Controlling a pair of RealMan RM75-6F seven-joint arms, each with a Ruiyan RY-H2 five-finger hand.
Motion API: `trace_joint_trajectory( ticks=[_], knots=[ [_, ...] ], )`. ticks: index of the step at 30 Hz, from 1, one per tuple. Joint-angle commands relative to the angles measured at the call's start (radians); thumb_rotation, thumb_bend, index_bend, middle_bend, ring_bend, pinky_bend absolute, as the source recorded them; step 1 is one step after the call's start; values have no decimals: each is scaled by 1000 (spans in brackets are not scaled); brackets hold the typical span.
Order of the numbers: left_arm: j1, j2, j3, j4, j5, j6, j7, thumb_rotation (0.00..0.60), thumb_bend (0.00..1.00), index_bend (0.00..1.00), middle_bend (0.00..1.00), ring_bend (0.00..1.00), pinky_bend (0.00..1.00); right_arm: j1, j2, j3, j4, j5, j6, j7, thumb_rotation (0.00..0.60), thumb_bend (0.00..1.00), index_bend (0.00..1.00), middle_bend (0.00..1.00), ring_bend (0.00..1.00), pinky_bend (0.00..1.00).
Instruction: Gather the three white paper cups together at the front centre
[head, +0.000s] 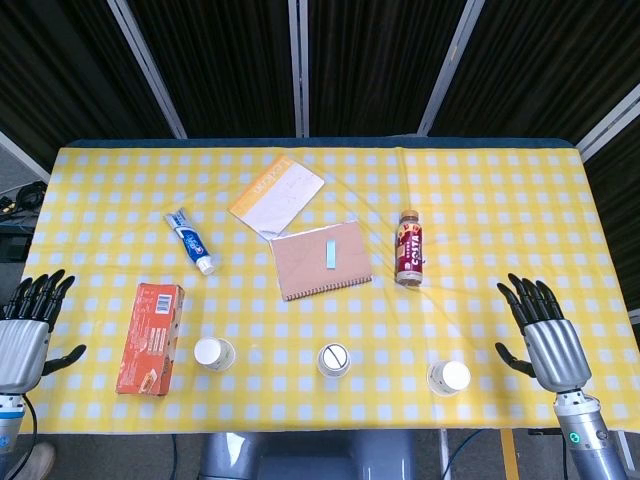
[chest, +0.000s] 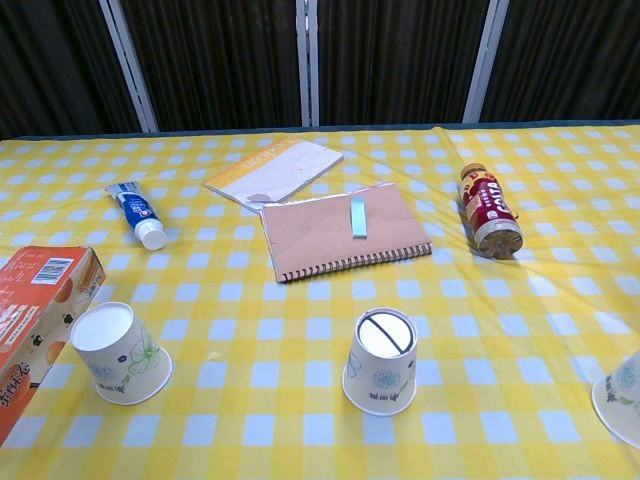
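"Where are the cups sitting right now?"

"All three are standing upside down in a row along the front edge of the table (head: 100, 160). The middle cup (head: 334, 359) is already sitting at the front centre. The left cup (head: 213, 353) is at nine o'clock from it, and the right cup (head: 449, 377) is at three o'clock."

"So which hand is going for which cup?"

"I'm guessing each hand is taking its own side. The right hand (head: 541, 335) is waiting above the table near its front right corner, and the right cup is lying at about eight o'clock from it, quite near. The left hand (head: 30, 335) is farther from the left cup, which is lying at three o'clock from it, with the orange box (head: 150, 337) sitting between them."

"Are the hands holding anything?"

"No. Both are spreading their fingers wide and holding nothing."
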Motion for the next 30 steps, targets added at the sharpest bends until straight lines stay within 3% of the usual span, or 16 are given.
trace_joint_trajectory(
  ticks=[1,19,26,30],
  knots=[
    [-1,0,0,-1,0,-3,1,600,0,0,0,0,0,1,0,-1,0,0,-3,-2,600,154,28,0,0,0],
    [-24,4,20,-2,36,-37,-7,600,0,0,0,0,0,1,5,-2,-5,7,-11,6,600,154,28,0,0,0],
    [-57,14,48,-59,140,-50,68,600,1,0,0,0,0,-3,11,0,-5,17,-9,16,600,154,29,0,0,0],
    [-89,22,67,-104,191,-98,131,600,103,0,0,0,0,-4,14,2,-8,17,-5,21,600,154,29,0,0,0]
  ],
)
